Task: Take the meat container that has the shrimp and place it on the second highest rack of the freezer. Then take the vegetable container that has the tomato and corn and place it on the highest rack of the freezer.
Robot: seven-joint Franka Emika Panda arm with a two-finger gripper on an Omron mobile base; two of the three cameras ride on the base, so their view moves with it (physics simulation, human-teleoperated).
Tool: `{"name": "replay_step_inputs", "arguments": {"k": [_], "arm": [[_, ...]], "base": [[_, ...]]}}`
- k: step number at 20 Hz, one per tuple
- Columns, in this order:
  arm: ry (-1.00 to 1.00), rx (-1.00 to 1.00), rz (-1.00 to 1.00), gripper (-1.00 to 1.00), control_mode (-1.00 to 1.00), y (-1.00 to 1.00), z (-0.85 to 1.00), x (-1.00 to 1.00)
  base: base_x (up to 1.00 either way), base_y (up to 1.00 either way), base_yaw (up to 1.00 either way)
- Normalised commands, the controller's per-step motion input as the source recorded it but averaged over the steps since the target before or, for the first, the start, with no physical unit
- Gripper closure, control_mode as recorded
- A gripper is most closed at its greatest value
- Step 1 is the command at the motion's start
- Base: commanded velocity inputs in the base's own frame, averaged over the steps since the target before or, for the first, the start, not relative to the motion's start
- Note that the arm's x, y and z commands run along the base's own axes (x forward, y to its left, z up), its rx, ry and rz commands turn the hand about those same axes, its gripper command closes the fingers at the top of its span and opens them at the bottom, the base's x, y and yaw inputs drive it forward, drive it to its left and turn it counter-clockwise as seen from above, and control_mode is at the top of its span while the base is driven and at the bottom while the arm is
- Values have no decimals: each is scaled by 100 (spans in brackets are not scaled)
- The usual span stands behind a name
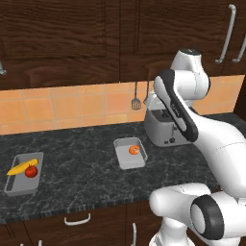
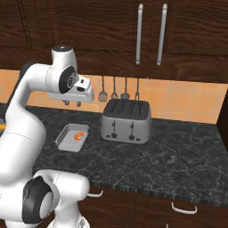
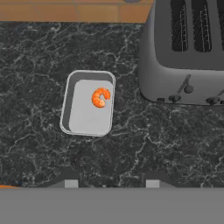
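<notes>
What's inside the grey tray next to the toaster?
The grey tray beside the toaster holds one curled orange shrimp, lying near a far corner. The rest of its floor is bare. The bit of floor directly beneath the shrimp is covered.

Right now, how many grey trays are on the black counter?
2: shallow grey tray with the orange shrimp beside the toaster; grey tray with yellow corn and red tomato far left.
</notes>
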Motion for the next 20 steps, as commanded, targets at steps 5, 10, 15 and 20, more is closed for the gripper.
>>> {"name": "replay_step_inputs", "arguments": {"k": [5,10,15,20], "arm": [[0,-1,5,-100,-100,4,-12,-13],[-7,-7,45,-100,-100,28,-42,-26],[-4,-5,48,-100,-100,48,-50,0],[0,-9,49,-100,-100,40,-54,0]], "base": [[0,0,0],[0,0,0],[0,0,0],[0,0,0]]}}
